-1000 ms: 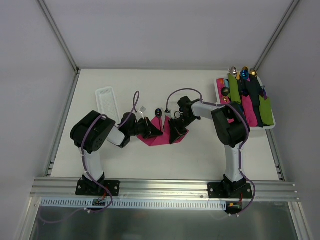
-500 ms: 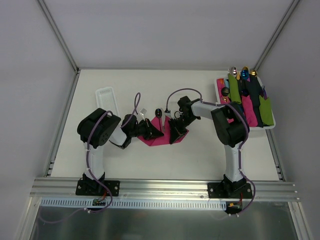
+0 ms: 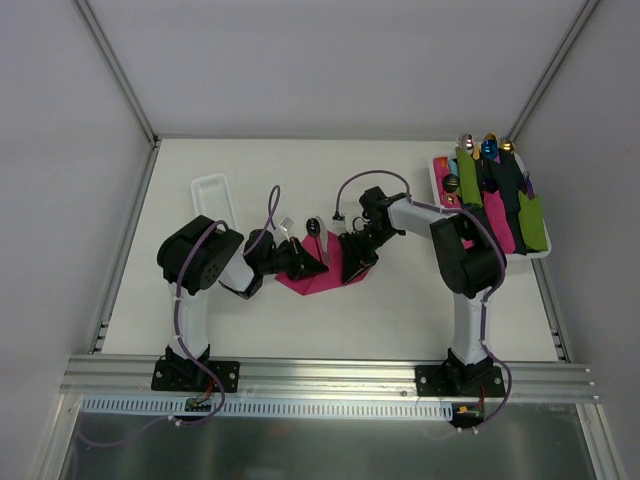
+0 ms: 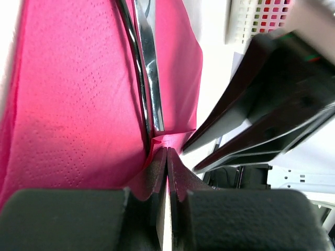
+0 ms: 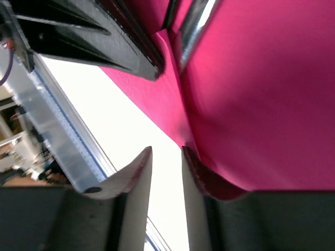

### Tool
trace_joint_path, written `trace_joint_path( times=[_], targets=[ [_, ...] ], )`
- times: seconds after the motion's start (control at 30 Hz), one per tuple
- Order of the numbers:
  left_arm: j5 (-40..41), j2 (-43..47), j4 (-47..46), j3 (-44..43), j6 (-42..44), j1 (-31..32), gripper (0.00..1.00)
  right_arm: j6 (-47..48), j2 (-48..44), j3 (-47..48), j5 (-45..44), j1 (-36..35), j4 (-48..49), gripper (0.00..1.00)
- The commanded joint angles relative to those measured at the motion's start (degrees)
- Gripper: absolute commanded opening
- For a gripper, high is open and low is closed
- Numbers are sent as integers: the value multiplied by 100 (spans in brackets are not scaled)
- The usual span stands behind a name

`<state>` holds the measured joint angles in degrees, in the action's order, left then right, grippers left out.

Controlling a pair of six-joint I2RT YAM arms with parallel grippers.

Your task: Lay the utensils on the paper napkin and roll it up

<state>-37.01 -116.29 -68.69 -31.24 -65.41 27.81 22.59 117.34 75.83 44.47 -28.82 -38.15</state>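
Note:
The magenta paper napkin (image 3: 322, 272) lies mid-table, partly folded over the dark utensils; their heads (image 3: 314, 226) stick out at its far side. In the left wrist view two shiny dark handles (image 4: 149, 73) lie in the napkin's (image 4: 68, 104) fold. My left gripper (image 3: 314, 268) is at the napkin's left side, its jaws pressed together on the napkin's edge (image 4: 166, 150). My right gripper (image 3: 350, 262) is at the napkin's right side, jaws a little apart with nothing between them (image 5: 166, 157). The napkin (image 5: 261, 94) lies behind its right finger (image 5: 201, 175).
A narrow white ridged tray (image 3: 214, 198) lies at the back left. A white tray (image 3: 438, 180) at the back right holds several rolled napkins, green, magenta and black, with utensil heads sticking out. The two grippers are close together, almost touching.
The left gripper has hardly moved. The right gripper has shifted slightly, and the napkin's right side is folded in more.

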Motion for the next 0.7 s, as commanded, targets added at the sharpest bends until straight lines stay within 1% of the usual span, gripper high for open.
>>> trace_joint_path(
  times=[0.0, 0.07, 0.1, 0.13, 0.23, 0.43, 0.53, 0.67],
  targets=[
    [221, -140, 13, 22, 133, 49, 0, 158, -720, 230, -481, 297, -193, 34],
    [221, -148, 83, -4, 177, 49, 0, 132, -861, 195, -649, 481, -210, 39],
    [230, -148, 127, -13, 186, 49, 0, 88, -958, 178, -746, 552, -210, 43],
    [221, -148, 162, -22, 204, 40, 0, 70, -985, 160, -982, 596, -210, 49],
    [238, -157, 224, -48, 213, 49, 0, 18, -941, 151, -1326, 807, -202, 59],
    [239, -166, 259, -66, 221, 49, 0, -404, -599, 335, -1905, 1001, -184, 63],
    [265, -157, 268, -57, 230, 49, 0, -589, -344, 423, -1863, 1045, -193, 64],
    [265, -157, 294, -48, 248, 49, 0, -808, -1, 432, -1468, 1045, -201, 64]
  ],
)
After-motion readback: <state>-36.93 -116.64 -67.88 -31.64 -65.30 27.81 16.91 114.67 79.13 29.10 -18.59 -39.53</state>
